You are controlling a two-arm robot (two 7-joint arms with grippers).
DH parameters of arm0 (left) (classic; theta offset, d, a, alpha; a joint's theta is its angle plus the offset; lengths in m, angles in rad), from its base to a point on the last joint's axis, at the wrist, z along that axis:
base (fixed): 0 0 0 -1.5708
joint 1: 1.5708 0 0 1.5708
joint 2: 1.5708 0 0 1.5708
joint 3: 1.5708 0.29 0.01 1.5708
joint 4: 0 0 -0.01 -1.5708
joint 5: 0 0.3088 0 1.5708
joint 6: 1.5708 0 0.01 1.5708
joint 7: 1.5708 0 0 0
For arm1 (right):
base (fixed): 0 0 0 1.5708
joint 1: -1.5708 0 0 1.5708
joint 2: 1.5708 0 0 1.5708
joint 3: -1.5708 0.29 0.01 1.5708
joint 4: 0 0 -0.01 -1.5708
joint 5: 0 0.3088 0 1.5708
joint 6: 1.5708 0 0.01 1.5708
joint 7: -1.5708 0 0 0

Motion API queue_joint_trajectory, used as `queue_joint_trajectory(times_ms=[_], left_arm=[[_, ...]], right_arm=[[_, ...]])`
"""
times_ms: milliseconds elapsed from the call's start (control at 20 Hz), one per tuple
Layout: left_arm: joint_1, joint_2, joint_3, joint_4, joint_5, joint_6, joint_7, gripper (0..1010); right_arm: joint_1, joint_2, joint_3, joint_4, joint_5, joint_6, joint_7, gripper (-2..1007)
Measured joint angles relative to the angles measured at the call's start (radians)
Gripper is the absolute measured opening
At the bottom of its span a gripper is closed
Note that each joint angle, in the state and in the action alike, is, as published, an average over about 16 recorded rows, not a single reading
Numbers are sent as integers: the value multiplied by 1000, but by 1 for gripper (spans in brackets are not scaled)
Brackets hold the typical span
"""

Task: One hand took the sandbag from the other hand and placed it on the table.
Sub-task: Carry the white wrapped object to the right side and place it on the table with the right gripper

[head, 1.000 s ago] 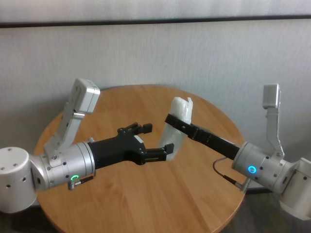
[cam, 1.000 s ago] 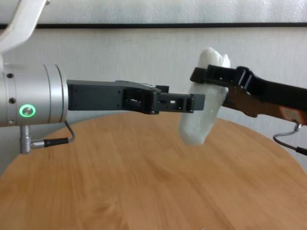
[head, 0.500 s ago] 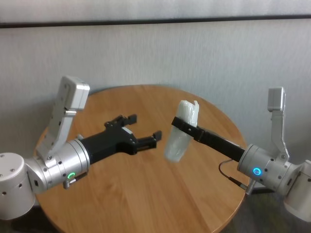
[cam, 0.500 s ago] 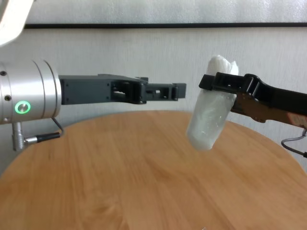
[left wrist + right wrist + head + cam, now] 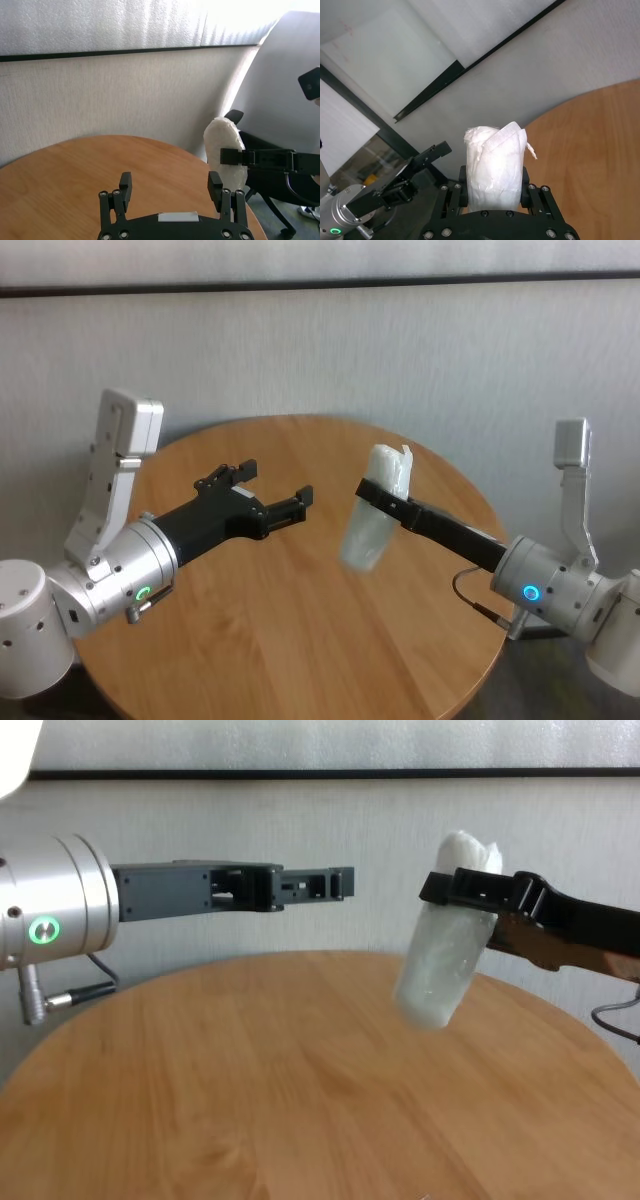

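Right gripper [image 5: 378,493] jaws clamped round the sandbag [image 5: 376,508] above the desk [image 5: 300,640], left gripper [image 5: 272,490] jaws wide apart, empty, nearby

head view high, chest view low, both facing table [image 5: 300,640]

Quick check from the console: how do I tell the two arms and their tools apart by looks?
Left tool: long black fingers on a silver cylinder with a green ring light and a thin cable loop. Right tool: the same black fingers with a brown board patch, a blue ring light and a black cable.
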Motion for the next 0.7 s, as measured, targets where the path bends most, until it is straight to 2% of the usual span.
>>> queue_joint_trajectory(times_ms=[400, 700], left_arm=[[15, -37, -30, 2, 7, 10, 29, 1000], [24, -58, -48, 3, 12, 22, 46, 1000]], right_arm=[[-5, 1, 16, 1, -31, -14, -3, 543], [-9, -2, 29, 4, -43, -13, -5, 543]])
